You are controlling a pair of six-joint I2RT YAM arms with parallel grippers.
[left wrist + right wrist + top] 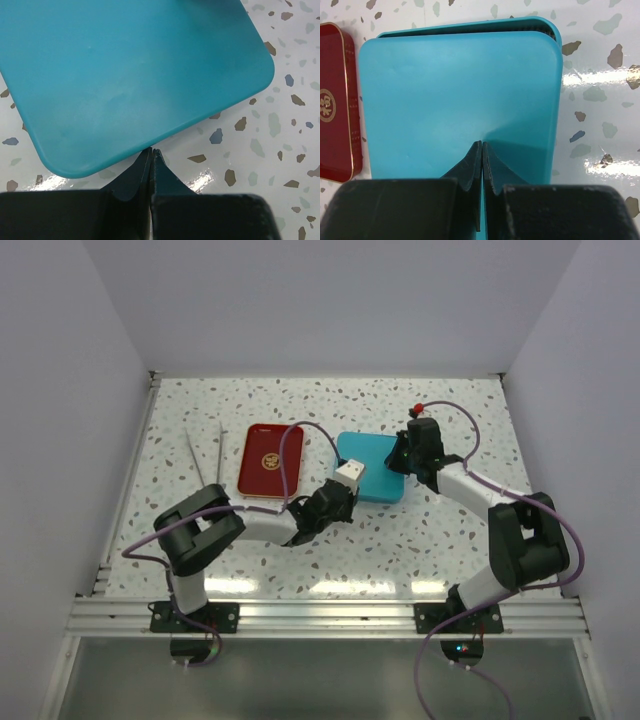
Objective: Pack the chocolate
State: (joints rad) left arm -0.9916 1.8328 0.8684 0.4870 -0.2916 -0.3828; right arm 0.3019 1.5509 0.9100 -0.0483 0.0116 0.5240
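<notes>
Right wrist | right gripper (pixel 482 145) closed above teal lid (pixel 455 95) | left gripper (pixel 152 150) closed

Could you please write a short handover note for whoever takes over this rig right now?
Left gripper: shut, empty, tips at the edge of the teal tin.
Right gripper: shut, empty, tips over the tin's lid.
Chocolate: none visible in any view.
Red tray: beside the tin.
Done: lid is on but sits slightly offset, with a slit at one edge.
Left: probably seat the lid squarely. The tin's contents are hidden.
</notes>
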